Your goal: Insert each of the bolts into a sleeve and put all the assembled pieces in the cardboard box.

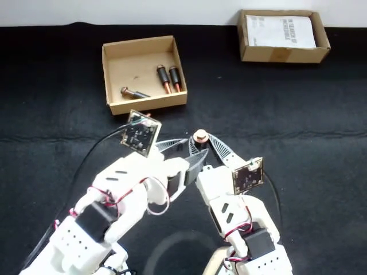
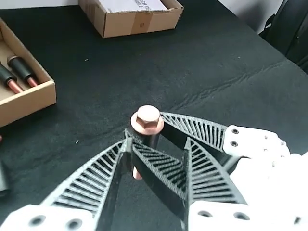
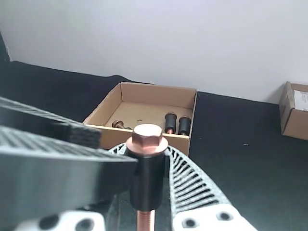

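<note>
Bolt (image 1: 200, 136) and sleeve (image 3: 147, 180) gripped by the right arm

The bolt stands upright in the black sleeve, near the cardboard box (image 1: 149, 103). The right gripper (image 3: 150, 160) has its jaws clamped on the sleeve. The left gripper (image 2: 131, 155) has its jaws open near the bolt's thread below, half hidden by crossing fingers.

A flat black cloth-covered table (image 1: 298, 114) spreads across the whole scene. Its matte fabric carries a few pale specks, and a low wrinkle (image 1: 321, 136) runs left to right across the middle. Along the far edge rises a plain white wall (image 1: 143, 10), evenly lit. At the far right sits a small brown cardboard carton (image 1: 284, 54) holding a white printed paper sheet (image 1: 281, 30).
</note>
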Available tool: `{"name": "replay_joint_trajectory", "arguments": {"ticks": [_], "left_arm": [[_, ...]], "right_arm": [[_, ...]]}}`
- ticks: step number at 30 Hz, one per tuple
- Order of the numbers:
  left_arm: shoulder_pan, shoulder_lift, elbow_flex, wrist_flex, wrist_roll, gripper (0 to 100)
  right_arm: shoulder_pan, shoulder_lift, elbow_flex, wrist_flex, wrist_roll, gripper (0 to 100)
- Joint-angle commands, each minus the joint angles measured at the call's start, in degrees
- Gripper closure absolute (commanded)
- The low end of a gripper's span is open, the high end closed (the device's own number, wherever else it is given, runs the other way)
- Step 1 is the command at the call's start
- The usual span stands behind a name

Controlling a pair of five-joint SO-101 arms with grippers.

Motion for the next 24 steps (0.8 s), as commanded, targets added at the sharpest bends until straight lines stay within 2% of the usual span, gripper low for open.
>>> {"name": "replay_joint_trajectory", "arguments": {"ticks": [1,4,11,15,17,21,24], "left_arm": [[0.13,-2.95,-0.22,3.08,-0.09,82],[-0.75,-5.14,-0.22,6.33,-0.09,82],[-8.31,-13.85,-0.48,10.99,-0.18,82],[-8.92,-19.91,-0.57,15.91,-1.93,82],[-8.92,-23.16,-0.22,19.25,-4.57,85],[-10.07,-29.49,1.27,23.65,-7.74,99],[-14.37,-32.48,3.47,24.26,-9.49,98]], "right_arm": [[0.75,-0.66,8.04,-1.54,0.44,99.1],[0.75,-0.66,8.04,-1.54,0.44,99.1],[0.92,-0.66,8.04,-1.45,0.44,99.1],[0.92,-0.66,8.04,-1.45,0.44,99.1],[0.92,-0.66,8.04,-1.45,0.44,99.1],[1.01,-0.84,8.04,-1.45,0.44,99.1],[1.80,-1.10,7.60,-1.36,0.44,99.1]]}}
